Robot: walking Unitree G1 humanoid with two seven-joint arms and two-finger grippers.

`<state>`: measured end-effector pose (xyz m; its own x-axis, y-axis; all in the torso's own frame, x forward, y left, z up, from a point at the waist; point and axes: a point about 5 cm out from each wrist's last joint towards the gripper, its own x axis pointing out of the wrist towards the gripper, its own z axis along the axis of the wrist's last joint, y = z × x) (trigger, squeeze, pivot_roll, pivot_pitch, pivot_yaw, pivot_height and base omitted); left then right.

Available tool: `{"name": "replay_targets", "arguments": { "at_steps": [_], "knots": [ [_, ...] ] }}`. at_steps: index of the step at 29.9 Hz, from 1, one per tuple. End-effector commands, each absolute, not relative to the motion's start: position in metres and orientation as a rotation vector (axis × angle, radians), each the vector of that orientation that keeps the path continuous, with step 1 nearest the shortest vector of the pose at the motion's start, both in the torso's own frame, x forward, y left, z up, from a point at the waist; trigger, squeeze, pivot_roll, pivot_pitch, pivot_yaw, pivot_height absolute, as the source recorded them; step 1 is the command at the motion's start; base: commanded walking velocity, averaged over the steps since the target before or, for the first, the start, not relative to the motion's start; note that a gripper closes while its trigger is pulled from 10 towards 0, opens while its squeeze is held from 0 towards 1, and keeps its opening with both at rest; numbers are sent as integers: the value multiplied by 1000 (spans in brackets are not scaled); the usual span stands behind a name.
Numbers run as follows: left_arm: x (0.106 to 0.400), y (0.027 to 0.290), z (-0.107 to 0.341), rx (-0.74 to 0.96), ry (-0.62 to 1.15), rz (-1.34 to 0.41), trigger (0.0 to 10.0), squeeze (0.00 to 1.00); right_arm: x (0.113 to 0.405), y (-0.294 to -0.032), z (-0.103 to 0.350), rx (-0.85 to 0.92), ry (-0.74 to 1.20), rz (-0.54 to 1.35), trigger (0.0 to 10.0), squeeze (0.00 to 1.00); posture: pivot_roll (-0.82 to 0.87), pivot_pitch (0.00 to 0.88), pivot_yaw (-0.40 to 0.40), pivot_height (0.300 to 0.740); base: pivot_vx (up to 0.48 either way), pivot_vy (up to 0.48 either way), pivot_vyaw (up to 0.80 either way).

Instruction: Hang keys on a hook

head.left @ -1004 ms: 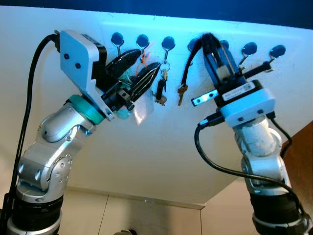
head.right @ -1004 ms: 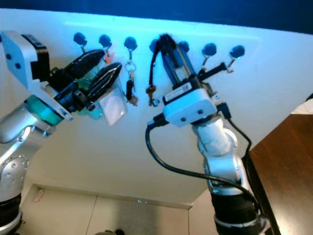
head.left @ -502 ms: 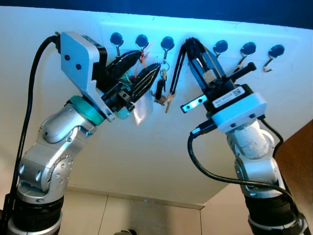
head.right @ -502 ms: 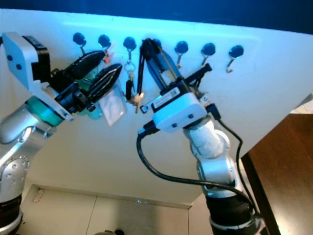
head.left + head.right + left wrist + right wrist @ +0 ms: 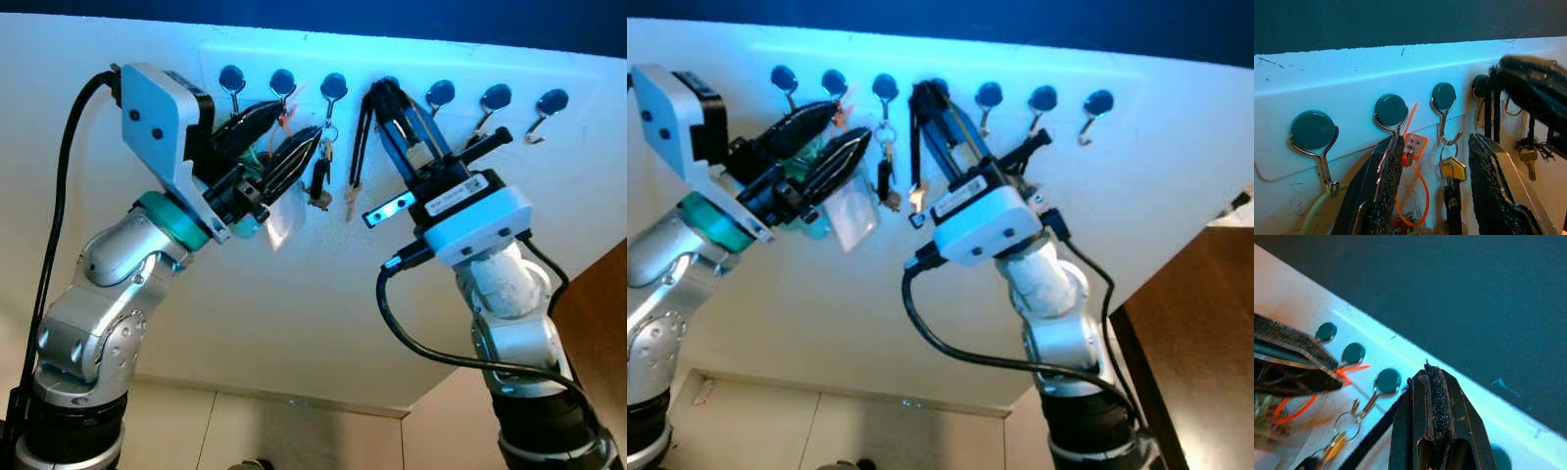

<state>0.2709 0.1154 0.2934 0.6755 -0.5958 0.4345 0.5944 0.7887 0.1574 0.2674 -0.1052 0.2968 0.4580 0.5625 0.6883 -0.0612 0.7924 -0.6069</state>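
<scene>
While the black lanyard (image 5: pixel 359 132) with its small brass key (image 5: pixel 350 201) dangles from my right gripper (image 5: pixel 384 93), I judge I am in the hooking step: the loop is up at the fourth hook (image 5: pixel 388 86) of the rail, just beside the one already carrying a key bunch (image 5: pixel 321 176). The right fingers are pressed together on the strap, as the right wrist view shows with the pads (image 5: pixel 1436 401) closed flush and the strap (image 5: pixel 1374 438) trailing below. Whether the loop already sits over the hook I cannot tell; the fingertips cover it.

Next I would need to lower the strap a touch so the hook takes the weight, then ease the fingers apart and back straight away from the wall without dragging the loop off.

My left gripper (image 5: pixel 1432 166) sits spread wide before the second and third hooks, gripping nothing, its fingers either side of the hanging yellow-headed key (image 5: pixel 1452 170) and orange tag loop (image 5: pixel 1415 188).

Along the white hook rail (image 5: pixel 578 73), two hooks on the right side hang bare; the first hook (image 5: pixel 1315 134) holds a pale green cord.
</scene>
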Motion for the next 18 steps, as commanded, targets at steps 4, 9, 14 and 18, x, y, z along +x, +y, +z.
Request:
{"name": "replay_targets", "arguments": {
  "at_steps": [4,9,14,18],
  "knots": [
    [271,116,292,16,-482,-663,10000,0,265,-107,304,-581,-1070,388,10000,0,29,0,87,740,0,0,0],
    [272,115,293,11,-486,-662,10000,0,265,-106,300,-623,-1055,408,10000,0,27,0,85,740,0,0,0],
    [272,115,292,12,-485,-662,10000,0,261,-102,301,-644,-1090,419,10000,0,30,0,83,740,0,0,0],
    [273,116,293,13,-484,-661,10000,0,260,-104,302,-642,-1096,388,10000,0,25,0,87,740,0,0,0]
  ]
}}
